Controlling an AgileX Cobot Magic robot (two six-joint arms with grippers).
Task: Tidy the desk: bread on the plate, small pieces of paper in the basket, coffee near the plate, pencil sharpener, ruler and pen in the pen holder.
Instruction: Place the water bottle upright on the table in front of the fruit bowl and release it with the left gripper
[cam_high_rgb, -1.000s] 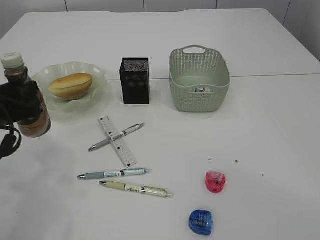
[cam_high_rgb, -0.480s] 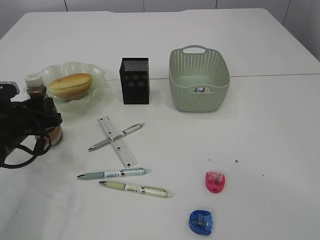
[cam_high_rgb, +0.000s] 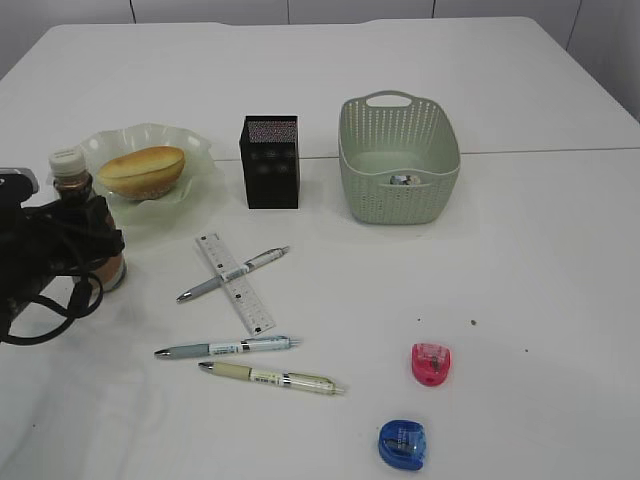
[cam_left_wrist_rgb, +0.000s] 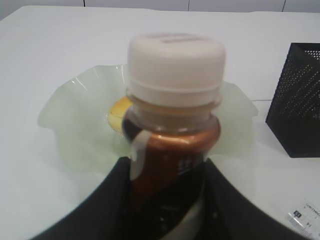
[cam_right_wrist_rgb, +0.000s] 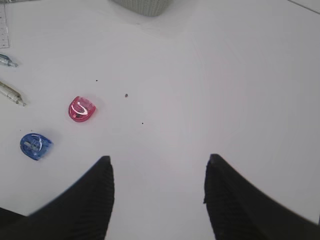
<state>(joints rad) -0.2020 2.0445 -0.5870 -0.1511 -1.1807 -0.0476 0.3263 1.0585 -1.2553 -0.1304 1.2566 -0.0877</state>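
Beside plate (cam_high_rgb: 200, 185): coffee (cam_high_rgb: 85, 225) (clamped).

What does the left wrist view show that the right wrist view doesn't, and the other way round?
Only the left wrist view: the left gripper shut on the coffee, with the plate, a sliver of the bread and the pen holder behind it.

Only the right wrist view: the open, empty right gripper, the pink sharpener, the blue sharpener and the basket's base.

Both share the white desk; the ruler appears at an edge of each.
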